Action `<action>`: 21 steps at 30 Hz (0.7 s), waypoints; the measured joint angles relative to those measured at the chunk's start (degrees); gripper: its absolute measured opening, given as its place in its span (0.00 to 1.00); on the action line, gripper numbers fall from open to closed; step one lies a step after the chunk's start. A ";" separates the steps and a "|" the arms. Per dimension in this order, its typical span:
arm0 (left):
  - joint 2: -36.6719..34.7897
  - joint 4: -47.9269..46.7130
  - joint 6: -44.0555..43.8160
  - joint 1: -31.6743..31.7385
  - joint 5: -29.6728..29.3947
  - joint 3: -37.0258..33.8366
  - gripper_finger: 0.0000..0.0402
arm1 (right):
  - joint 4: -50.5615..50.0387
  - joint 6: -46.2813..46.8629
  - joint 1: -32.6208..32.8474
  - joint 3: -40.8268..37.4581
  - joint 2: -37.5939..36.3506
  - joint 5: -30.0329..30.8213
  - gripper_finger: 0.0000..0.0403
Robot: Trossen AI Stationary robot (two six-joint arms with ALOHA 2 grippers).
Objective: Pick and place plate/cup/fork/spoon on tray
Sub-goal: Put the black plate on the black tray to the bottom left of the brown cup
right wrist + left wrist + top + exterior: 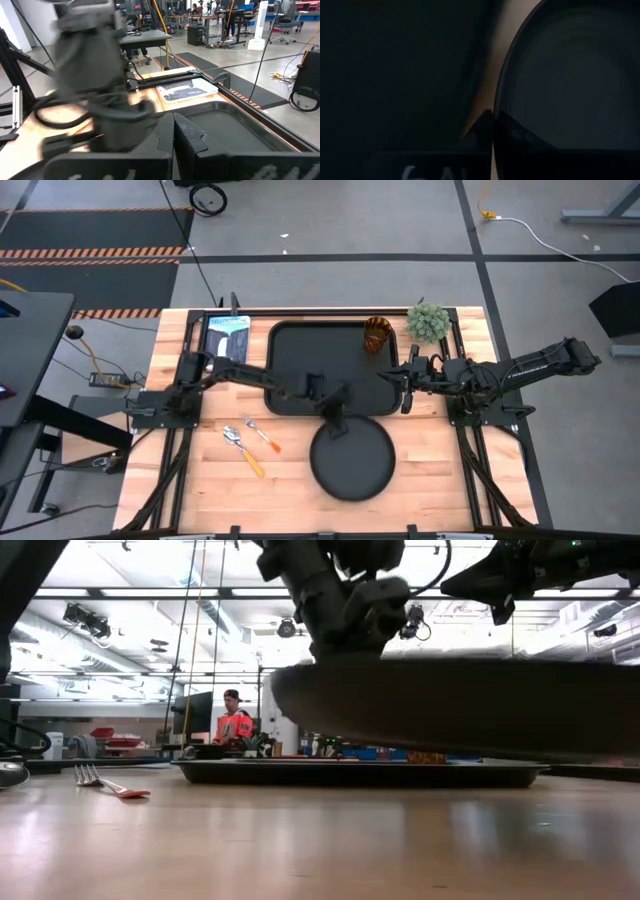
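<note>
1. Left gripper (338, 423) pinches the far rim of the one round matte black plate (352, 459), held lifted just off the wooden table (430, 470) near the one black rectangular tray (300, 350).
2. Right gripper (407, 380) hovers closed over the tray's right edge.
3. One amber textured glass cup (377, 335) stands on the tray.
4. One orange-handled fork (262, 436) and one orange-handled spoon (243, 451) lie left of the plate.

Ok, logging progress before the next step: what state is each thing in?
plate: lifted off table, rim pinched.
left claw: shut on plate.
cup: upright on tray.
tray: holds only the cup.
fork: lying on table.
spoon: lying beside fork.
right claw: over tray's right edge.
</note>
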 joint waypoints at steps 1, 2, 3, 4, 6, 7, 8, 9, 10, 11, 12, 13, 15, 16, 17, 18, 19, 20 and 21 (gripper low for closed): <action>0.00 -1.02 0.93 1.13 -0.03 0.59 0.03 | 0.00 -0.02 0.00 0.00 0.00 0.00 0.02; -0.02 -1.56 1.58 2.29 -0.08 0.87 0.03 | -0.02 0.00 0.00 0.00 0.00 -0.01 0.02; -0.02 -2.12 1.86 3.51 -0.06 0.97 0.03 | -0.01 -0.02 0.00 0.00 0.00 -0.02 0.02; -0.02 -2.60 1.90 4.92 0.06 0.97 0.03 | 0.00 -0.02 0.00 0.00 0.00 -0.02 0.02; -0.02 -3.24 2.54 7.76 -0.09 0.96 0.03 | 0.00 -0.18 0.00 0.00 0.00 -0.02 0.02; -0.02 -3.16 2.87 9.14 -0.13 0.96 0.03 | 0.00 -0.22 0.00 0.00 -0.01 -0.02 0.02; -0.02 -2.95 2.89 10.43 0.07 0.95 0.03 | 0.00 -0.22 0.00 0.00 -0.02 -0.02 0.02; -0.02 -2.80 2.89 11.76 0.51 0.95 0.03 | 0.00 -0.22 0.00 0.00 -0.02 0.03 0.02; -0.02 -2.57 2.89 13.05 1.17 0.95 0.03 | -0.02 -0.22 0.00 0.00 -0.02 0.09 0.02; -0.02 -2.39 2.91 14.26 1.91 0.95 0.03 | 0.00 -0.22 0.00 0.00 -0.02 0.16 0.02; -0.02 -2.41 2.89 15.41 2.57 0.95 0.03 | 0.00 -0.22 0.00 0.00 -0.02 0.22 0.02; -0.02 -2.38 2.87 16.62 3.21 0.95 0.03 | 0.02 -0.22 0.00 0.00 -0.02 0.24 0.02; -0.02 -2.38 2.87 18.89 3.73 0.95 0.03 | 0.06 -0.23 0.00 0.00 -0.02 0.24 0.02; -0.02 -2.34 2.71 19.93 3.70 0.95 0.03 | 0.21 -0.32 0.00 0.00 -0.02 0.25 0.02; -0.02 -2.13 2.34 20.94 3.70 0.95 0.03 | 0.40 -0.47 0.00 0.00 -0.02 0.26 0.02; 0.15 -1.60 2.07 21.92 3.68 0.95 0.03 | 0.50 -0.53 0.00 0.00 -0.03 0.26 0.02; 0.30 -0.63 1.94 22.77 3.65 0.95 0.03 | 0.51 -0.57 0.00 0.00 -0.04 0.27 0.02; 0.40 -0.05 1.64 23.51 3.59 0.95 0.03 | 0.61 -0.61 0.00 0.00 -0.04 0.28 0.02; 0.42 0.14 1.51 24.22 3.42 0.91 0.03 | 0.84 -0.61 0.00 0.00 -0.04 0.28 0.02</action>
